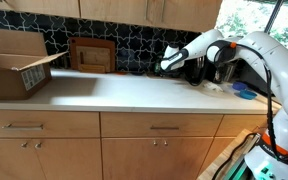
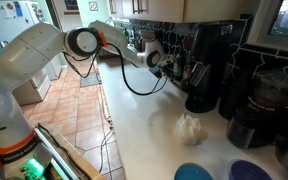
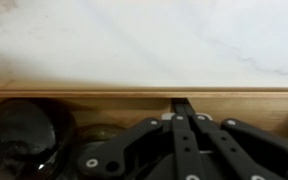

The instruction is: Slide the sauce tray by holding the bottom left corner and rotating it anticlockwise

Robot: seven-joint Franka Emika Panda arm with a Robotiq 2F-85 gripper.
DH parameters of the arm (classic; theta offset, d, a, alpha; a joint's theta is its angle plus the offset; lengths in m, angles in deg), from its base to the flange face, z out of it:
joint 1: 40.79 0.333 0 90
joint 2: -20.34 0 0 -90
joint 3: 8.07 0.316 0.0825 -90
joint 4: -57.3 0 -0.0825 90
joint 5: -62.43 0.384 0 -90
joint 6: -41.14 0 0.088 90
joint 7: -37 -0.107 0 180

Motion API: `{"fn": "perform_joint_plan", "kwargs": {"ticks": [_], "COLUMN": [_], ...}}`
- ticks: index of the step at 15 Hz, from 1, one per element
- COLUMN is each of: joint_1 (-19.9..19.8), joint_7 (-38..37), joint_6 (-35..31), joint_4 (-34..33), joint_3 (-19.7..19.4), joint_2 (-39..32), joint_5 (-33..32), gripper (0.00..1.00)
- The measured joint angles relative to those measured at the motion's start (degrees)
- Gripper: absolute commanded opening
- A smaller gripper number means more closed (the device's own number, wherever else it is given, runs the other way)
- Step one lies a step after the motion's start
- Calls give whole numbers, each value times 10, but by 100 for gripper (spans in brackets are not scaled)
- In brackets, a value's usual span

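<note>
In the wrist view the wooden sauce tray (image 3: 84,100) shows as a long rim across the frame, with dark round bottle tops (image 3: 24,130) inside it. My gripper (image 3: 184,104) has its fingers pressed together, with the tips just inside the tray's rim wall; nothing shows between them. In both exterior views the gripper (image 1: 169,62) (image 2: 170,68) is low at the back of the counter, next to dark bottles (image 1: 196,70). The tray itself is mostly hidden there.
A cardboard box (image 1: 14,68) and a wooden board (image 1: 91,55) stand on the white counter (image 1: 124,92). A black coffee machine (image 2: 209,60), a crumpled white thing (image 2: 191,127) and blue dishes (image 2: 194,172) lie nearby.
</note>
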Motion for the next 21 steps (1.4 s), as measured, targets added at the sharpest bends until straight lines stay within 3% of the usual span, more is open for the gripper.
{"fn": "perform_joint_plan", "kwargs": {"ticks": [12,21], "joint_1": [6,8], "joint_7": [1,1], "joint_6": [22,14], "joint_4": [51,173], "joint_3": [12,29], "joint_2": [40,119], "joint_5": [0,14], "gripper": [0,0]}}
